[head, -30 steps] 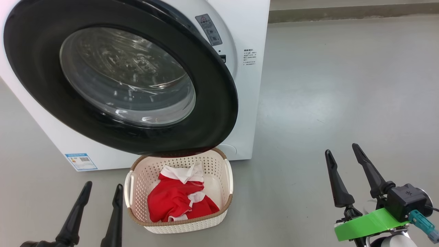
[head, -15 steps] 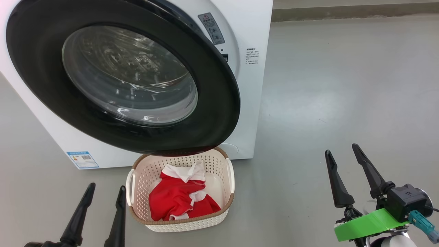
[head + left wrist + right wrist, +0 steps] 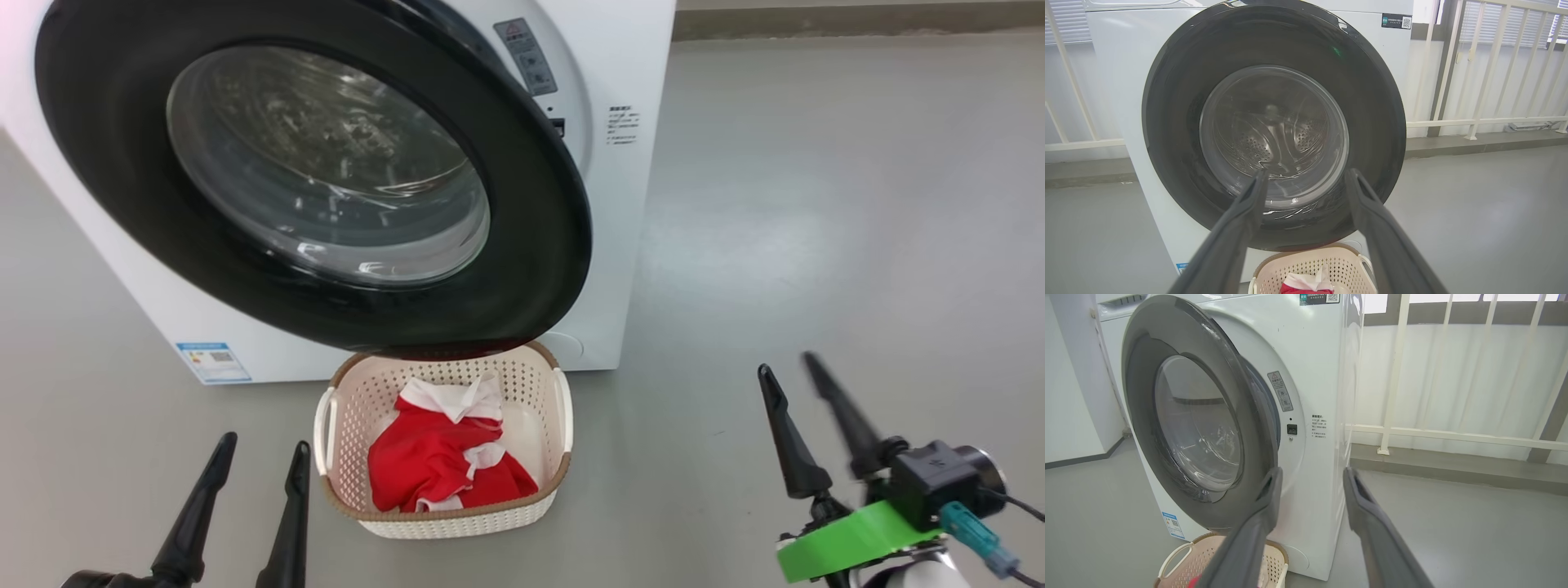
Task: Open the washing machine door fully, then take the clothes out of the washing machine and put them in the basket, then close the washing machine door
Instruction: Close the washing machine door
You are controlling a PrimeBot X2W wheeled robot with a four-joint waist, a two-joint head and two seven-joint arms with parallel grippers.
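The washing machine door [image 3: 535,245], with its black rim and bulging glass, stands partly swung out from the white washing machine [image 3: 629,73] and overhangs the far rim of the basket [image 3: 457,523]. The red and white clothes [image 3: 433,474] lie in the basket on the floor. My left gripper [image 3: 265,445] is open and empty, just left of the basket. My right gripper [image 3: 785,365] is open and empty, well to the right over bare floor. The left wrist view faces the door [image 3: 1372,122] past the left gripper [image 3: 1306,173]. In the right wrist view, the door [image 3: 1137,396] is seen at a slant beyond the right gripper [image 3: 1310,471].
Grey floor [image 3: 816,204] stretches wide to the right of the machine. A white railing [image 3: 1453,435] with a low kerb runs behind it. A blue label [image 3: 214,362] sits low on the machine's front. A white wall [image 3: 1069,396] stands to the left.
The head camera has shifted, sliding the whole scene right and slightly up. My right gripper has moved a little left and down and looks blurred. Door, basket and clothes are unchanged.
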